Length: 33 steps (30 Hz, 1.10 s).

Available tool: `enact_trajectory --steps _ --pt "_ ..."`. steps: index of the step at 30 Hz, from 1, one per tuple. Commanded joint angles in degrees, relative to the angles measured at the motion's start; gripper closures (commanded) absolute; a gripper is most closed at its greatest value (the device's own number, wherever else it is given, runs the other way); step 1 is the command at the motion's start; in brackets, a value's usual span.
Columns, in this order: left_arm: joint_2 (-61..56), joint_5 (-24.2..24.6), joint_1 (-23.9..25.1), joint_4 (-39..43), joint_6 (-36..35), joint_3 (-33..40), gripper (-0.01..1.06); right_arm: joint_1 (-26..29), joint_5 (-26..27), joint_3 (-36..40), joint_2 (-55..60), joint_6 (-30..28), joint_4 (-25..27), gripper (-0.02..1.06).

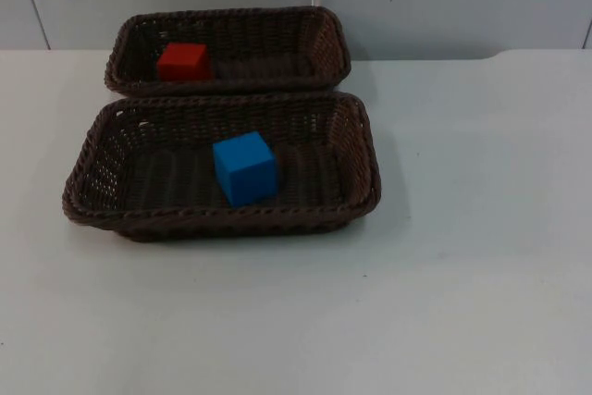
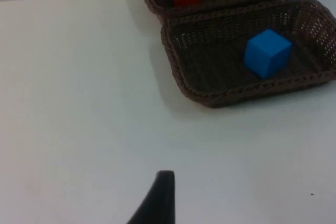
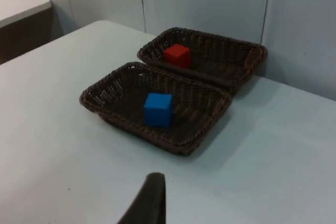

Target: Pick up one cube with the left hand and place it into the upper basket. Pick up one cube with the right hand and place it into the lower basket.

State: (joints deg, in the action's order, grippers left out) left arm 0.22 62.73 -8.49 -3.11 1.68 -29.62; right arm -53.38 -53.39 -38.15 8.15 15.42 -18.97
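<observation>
While both cubes already sit in baskets, task looks complete by my judgement. Bare white counter (image 1: 444,302) nearest, lower frame. Left end effector (image 2: 160,198) and right end effector (image 3: 149,200) each back over counter, well apart from baskets; one fingertip visible each, opening cannot tell, nothing seen held. Lower basket (image 1: 88,201), frame centre-left: blue cube (image 1: 245,168) on floor, slightly rotated. Upper basket (image 1: 324,34) behind, touching: red cube (image 1: 182,61) at left end. Cubes likely light, rigid, smooth; grip opposite flat faces. Baskets dark brown wicker.
</observation>
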Motion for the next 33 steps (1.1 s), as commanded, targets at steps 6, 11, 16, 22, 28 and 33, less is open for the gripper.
enact_trajectory --steps 6,11,16,22,28,33 --pt "-0.22 -0.62 -0.14 0.08 -0.45 0.96 0.16 0.06 -2.59 1.01 -3.77 -1.6 0.05 0.15" --pt "-0.22 -0.98 -0.14 -0.35 -0.11 1.11 0.16 0.06 -3.95 2.72 -5.5 -2.73 2.45 0.15" --pt "-0.22 -1.12 -0.14 -0.49 -0.01 1.23 0.16 0.06 -4.82 3.99 -6.96 -3.56 5.76 0.15" --pt "-0.22 -1.12 -0.14 -0.49 0.21 1.23 0.16 0.17 -5.2 7.25 -8.15 -9.4 13.25 0.15" --pt "-0.22 -1.12 -0.14 -0.7 0.59 1.23 0.16 0.06 -6.19 7.25 -8.15 -11.0 15.07 0.15" --pt "-0.22 -1.12 -0.14 -0.7 0.59 1.23 0.16 0.06 -8.15 8.3 -8.15 -10.88 15.14 0.15"
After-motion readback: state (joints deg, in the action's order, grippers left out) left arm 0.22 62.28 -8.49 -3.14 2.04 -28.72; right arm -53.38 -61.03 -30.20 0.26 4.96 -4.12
